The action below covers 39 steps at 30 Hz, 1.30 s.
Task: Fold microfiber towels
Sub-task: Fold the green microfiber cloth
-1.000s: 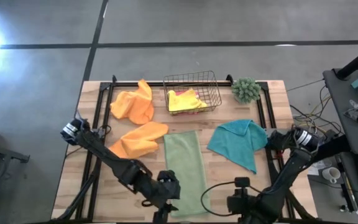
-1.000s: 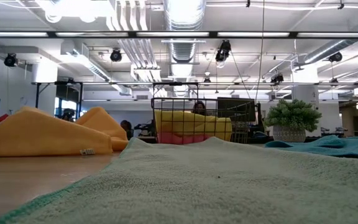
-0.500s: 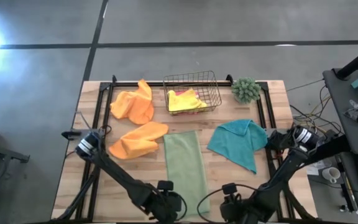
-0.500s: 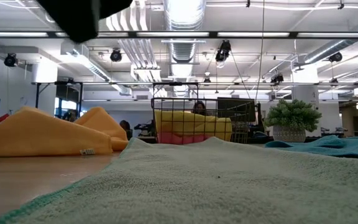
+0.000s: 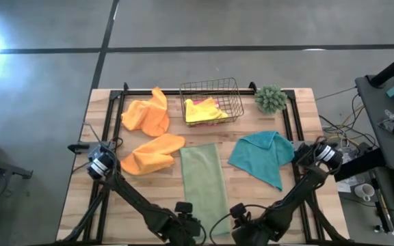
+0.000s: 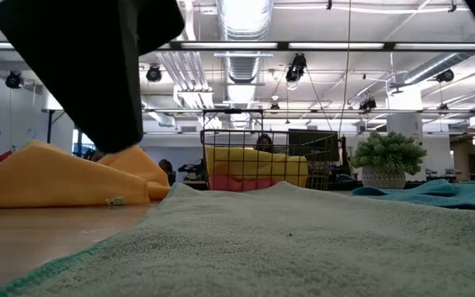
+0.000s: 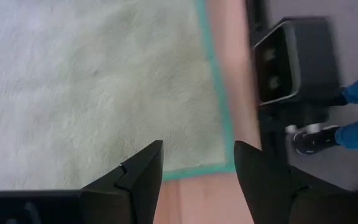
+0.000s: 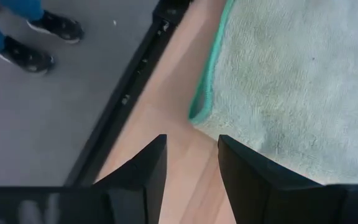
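Note:
A light green towel lies flat on the table's middle as a long strip, its near end at the near edge. My left gripper is open above that end's corner with the teal hem. My right gripper is open above the other near corner. In the high view both grippers are at the near edge, the left and the right. Two orange towels lie crumpled at the left. A teal towel lies at the right. Yellow and pink towels sit in a wire basket.
The wire basket and a small green plant stand at the far edge. Black rails run along the table's sides. A person's feet show on the floor beyond the near edge. My left arm fills the low view's upper left.
My left gripper has moved toward the table's near edge, over the green towel's near end. My right gripper has moved toward the table's left, nearer the towel's other near corner. The left arm has come down into the low view. The towels have stayed still.

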Each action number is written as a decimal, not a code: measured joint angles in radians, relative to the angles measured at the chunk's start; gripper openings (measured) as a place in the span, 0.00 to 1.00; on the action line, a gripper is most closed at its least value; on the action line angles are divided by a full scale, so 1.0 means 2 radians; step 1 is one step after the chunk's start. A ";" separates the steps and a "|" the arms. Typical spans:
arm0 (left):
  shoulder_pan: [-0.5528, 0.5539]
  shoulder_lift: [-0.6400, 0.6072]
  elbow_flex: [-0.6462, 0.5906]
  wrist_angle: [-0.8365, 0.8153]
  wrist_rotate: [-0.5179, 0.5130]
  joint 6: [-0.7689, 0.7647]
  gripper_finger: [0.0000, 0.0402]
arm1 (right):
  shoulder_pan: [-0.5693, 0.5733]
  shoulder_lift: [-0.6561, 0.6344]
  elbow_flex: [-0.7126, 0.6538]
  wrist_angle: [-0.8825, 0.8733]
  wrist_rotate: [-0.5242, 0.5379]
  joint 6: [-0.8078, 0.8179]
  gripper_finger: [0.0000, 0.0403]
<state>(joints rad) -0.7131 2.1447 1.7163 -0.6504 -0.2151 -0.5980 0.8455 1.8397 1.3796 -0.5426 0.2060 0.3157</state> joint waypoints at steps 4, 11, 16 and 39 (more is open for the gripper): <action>-0.005 0.001 -0.003 0.013 0.000 0.005 0.45 | -0.002 0.013 0.000 0.007 0.002 -0.037 0.33; -0.017 0.001 -0.022 0.059 -0.004 0.005 0.45 | -0.007 0.029 0.000 0.042 0.010 -0.086 0.33; -0.017 0.001 -0.036 0.064 -0.026 0.006 0.45 | -0.016 0.043 0.000 0.044 0.015 -0.093 0.33; 0.001 0.001 -0.082 0.126 -0.026 0.030 0.45 | -0.051 0.084 0.004 0.074 0.001 -0.075 0.33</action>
<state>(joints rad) -0.7119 2.1471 1.5517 -0.3977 -0.2676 -0.5373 0.7444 2.0075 1.3876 -0.3944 0.2089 0.1658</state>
